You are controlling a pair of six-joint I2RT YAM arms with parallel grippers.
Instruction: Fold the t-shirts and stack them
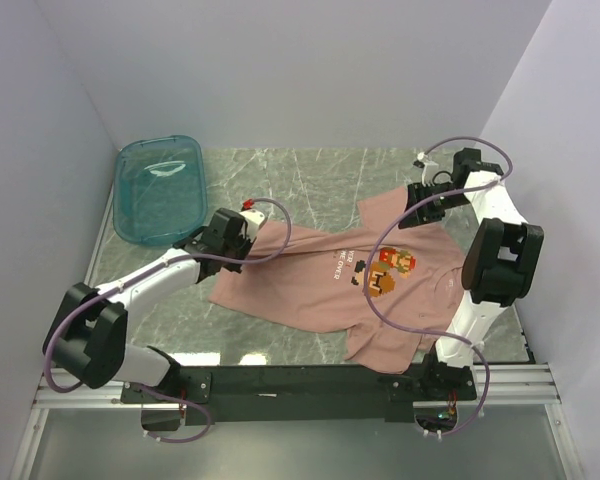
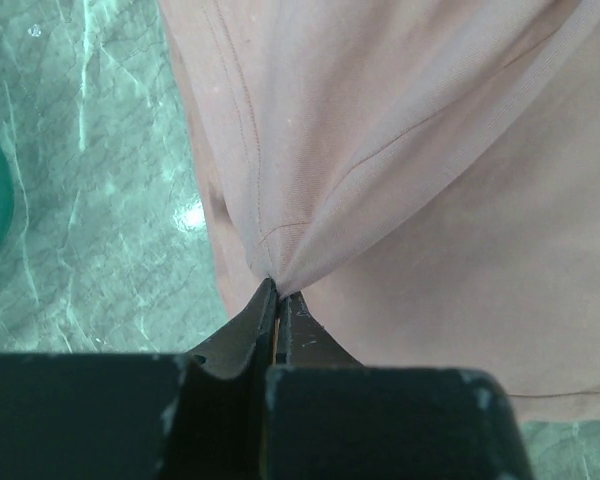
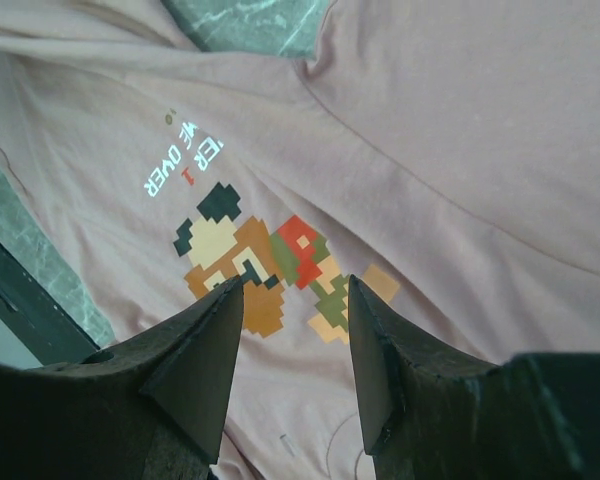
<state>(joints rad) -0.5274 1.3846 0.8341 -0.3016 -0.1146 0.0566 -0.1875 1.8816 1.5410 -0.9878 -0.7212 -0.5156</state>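
1. My left gripper (image 2: 277,290) is pressed together on a pinch of the dusty-pink t-shirt (image 1: 320,290). The cloth rises into a small peak right at my fingertips, and creases fan out from it.
2. My right gripper (image 3: 295,285) is spread, with nothing between its fingers (image 3: 205,350). It hangs above the shirt's chest, over the brown-orange pixel print (image 3: 265,265).
3. The white lettering (image 3: 185,165) sits just beside that print and reads upside down from my right wrist.
4. The t-shirt lies print-up on the marbled table (image 1: 310,170), from the middle over to the right side. Its bottom right part reaches the near edge by my right arm's base.
5. From above, a long raised fold runs across the shirt from my left gripper (image 1: 248,232) towards my right gripper (image 1: 420,205).
6. The teal see-through tub (image 1: 160,190) stands in the far left corner, apart from the shirt.
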